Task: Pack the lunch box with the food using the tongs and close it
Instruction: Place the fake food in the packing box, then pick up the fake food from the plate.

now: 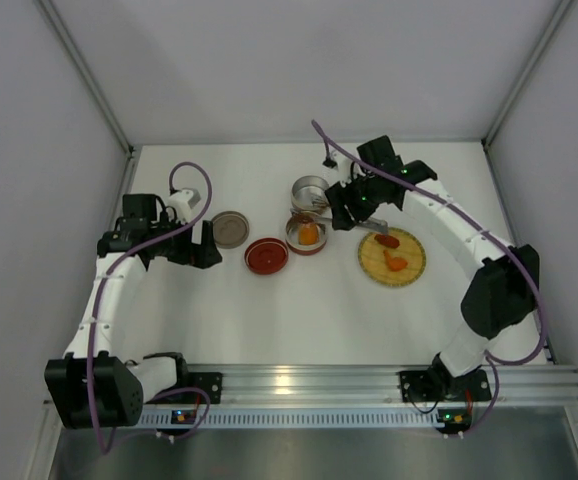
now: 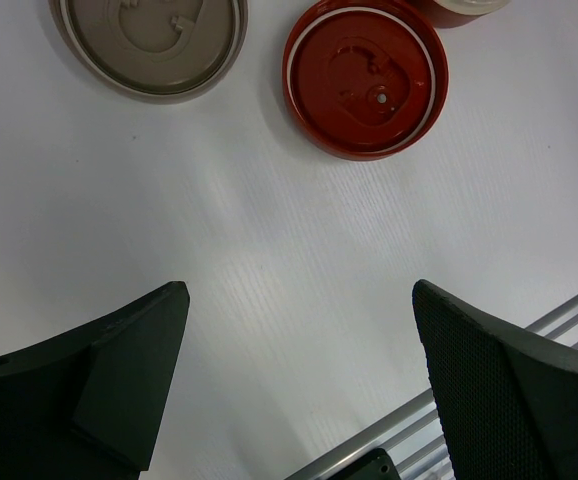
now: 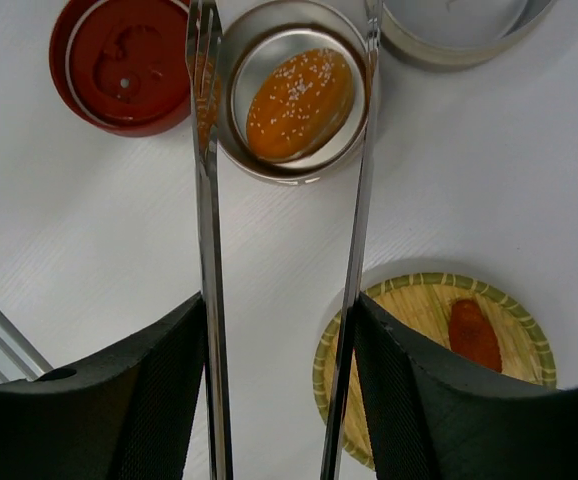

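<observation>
The left arm point(image 1: 97, 300) and right arm point(image 1: 466, 232) are white with black joints, each trailing a purple cable point(image 1: 191, 166). The left gripper point(image 2: 299, 292) has black fingers point(image 2: 514, 390) with a fine dotted texture.

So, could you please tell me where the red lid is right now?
In the top view the red lid lies just left of centre, between the beige lid on its left and the tin holding orange food on its right.
</observation>
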Available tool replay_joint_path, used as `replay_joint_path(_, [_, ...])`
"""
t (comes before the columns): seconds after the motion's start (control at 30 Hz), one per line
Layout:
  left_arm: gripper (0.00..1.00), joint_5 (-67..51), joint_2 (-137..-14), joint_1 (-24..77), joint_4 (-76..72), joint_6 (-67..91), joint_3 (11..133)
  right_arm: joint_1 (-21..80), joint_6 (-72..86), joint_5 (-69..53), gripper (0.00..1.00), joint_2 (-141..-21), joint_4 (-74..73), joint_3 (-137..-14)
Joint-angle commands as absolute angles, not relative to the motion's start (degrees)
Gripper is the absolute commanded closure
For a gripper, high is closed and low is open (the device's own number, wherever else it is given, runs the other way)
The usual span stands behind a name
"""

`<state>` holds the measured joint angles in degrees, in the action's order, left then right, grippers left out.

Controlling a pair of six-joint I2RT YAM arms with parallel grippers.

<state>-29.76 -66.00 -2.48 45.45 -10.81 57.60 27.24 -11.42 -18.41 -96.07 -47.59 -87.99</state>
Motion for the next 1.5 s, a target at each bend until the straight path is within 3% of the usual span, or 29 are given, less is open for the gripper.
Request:
replay_joint_path(0.0, [0.02,-30.8,-63.9,-2.5,44.0,-11.6,58.0,27.7,-10.2,-18.6,0.44,-90.4,-47.8,-94.4])
replay_joint_path(0.23, [0.02,-30.0,-62.1,-2.4,44.7,-12.5,57.9,20.1,-14.9,-18.5,0.46,-83.7,-53.9,-87.5])
replay_joint_path(0.57, [0.02,-30.6,-61.8,-2.5,44.2,-13.3,56.4,-2.8,-33.9,-19.2,0.48,-72.6,-64.2,-73.0])
replay_joint_path(1.03, [0.02,-30.1,-61.2,-2.5,44.6,-13.4,56.0,-3.8,-39.8,-20.0,0.49,-67.8,-68.3,-63.9])
replay_joint_path(1.47, [0.02,-30.1,-62.1,-2.4,44.2,-13.3,57.0,-1.6,-40.7,-16.3,0.49,-67.9,-61.5,-60.3])
